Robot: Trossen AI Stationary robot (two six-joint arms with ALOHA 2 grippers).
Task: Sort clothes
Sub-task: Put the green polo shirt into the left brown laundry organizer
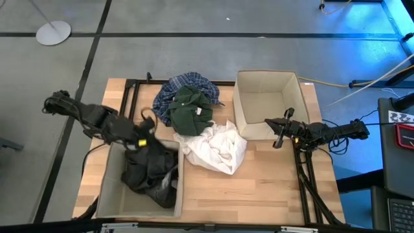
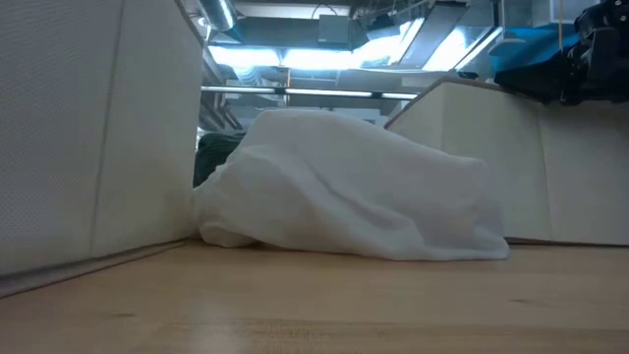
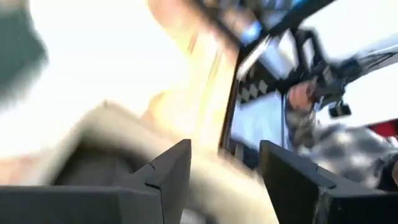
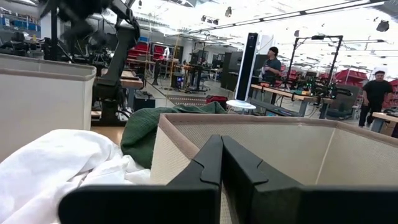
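Observation:
A dark grey-black piece [image 1: 150, 169] lies in the left beige bin [image 1: 108, 194]. A blue-and-white plaid shirt [image 1: 176, 87] lies on the table at the far middle. A dark green piece [image 1: 191, 111] rests on the shirt. A white piece [image 1: 218, 149] lies crumpled on the table beside them and also shows in the low view [image 2: 344, 187]. My left gripper [image 1: 145, 131] is open over the left bin's far edge; in the left wrist view [image 3: 224, 155] nothing sits between its fingers. My right gripper [image 1: 279, 134] is shut and empty at the right bin's near wall, as the right wrist view [image 4: 221, 142] shows.
The right beige bin [image 1: 266, 84] stands open at the far right, with nothing seen inside. Black frame rails [image 1: 129, 97] run along the table's left and right sides. Bare wood [image 1: 259, 194] lies at the near middle. People stand in the room beyond the table [image 4: 271, 62].

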